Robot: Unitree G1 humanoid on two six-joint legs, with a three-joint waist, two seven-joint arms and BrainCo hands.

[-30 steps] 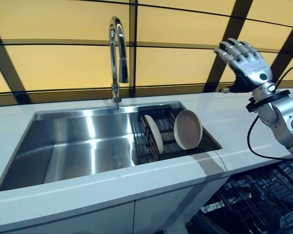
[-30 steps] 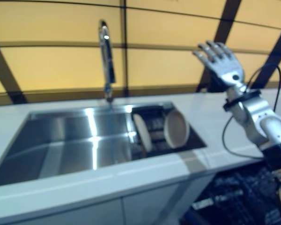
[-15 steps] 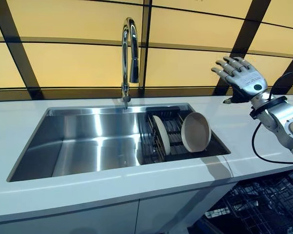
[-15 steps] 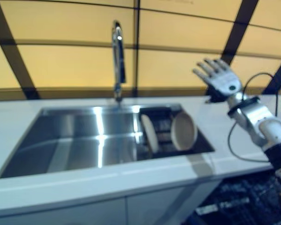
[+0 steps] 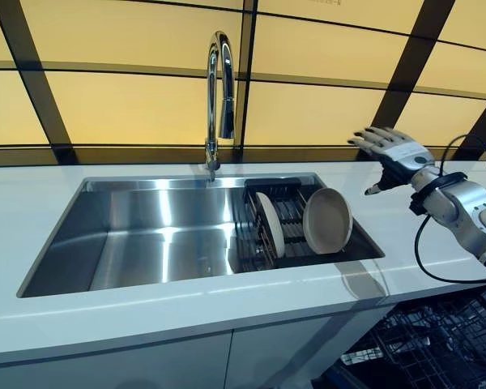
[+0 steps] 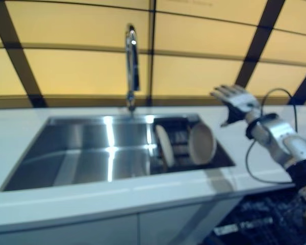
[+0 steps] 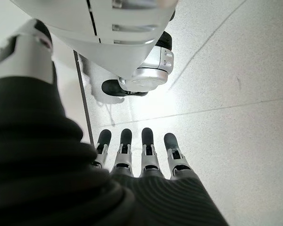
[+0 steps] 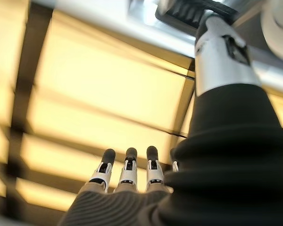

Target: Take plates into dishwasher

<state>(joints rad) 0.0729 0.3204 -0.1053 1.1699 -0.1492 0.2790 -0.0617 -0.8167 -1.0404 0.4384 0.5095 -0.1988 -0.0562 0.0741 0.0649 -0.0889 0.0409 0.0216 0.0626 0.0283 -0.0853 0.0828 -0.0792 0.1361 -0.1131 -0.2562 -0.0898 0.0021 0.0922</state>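
Two beige plates stand on edge in a dark rack (image 5: 285, 212) at the right end of the steel sink (image 5: 146, 235): a larger one (image 5: 327, 220) facing me and a thinner one (image 5: 270, 224) to its left. My right hand (image 5: 391, 148) is open, fingers spread, above the white counter to the right of the sink and apart from the plates. In its own wrist view its straight fingers (image 8: 127, 170) point at the yellow wall. My left hand (image 7: 141, 157) is open and empty, hanging low over the floor.
A tall chrome tap (image 5: 219, 97) stands behind the sink's middle. The white counter (image 5: 227, 304) runs along the front. The open dishwasher's dark wire rack (image 5: 429, 340) lies below at the lower right. A yellow panelled wall (image 5: 121, 105) with dark bars stands behind.
My right hand has come down from high by the wall to just above the counter, right of the sink. The camera has turned, so the whole scene has shifted right. The plates have not moved.
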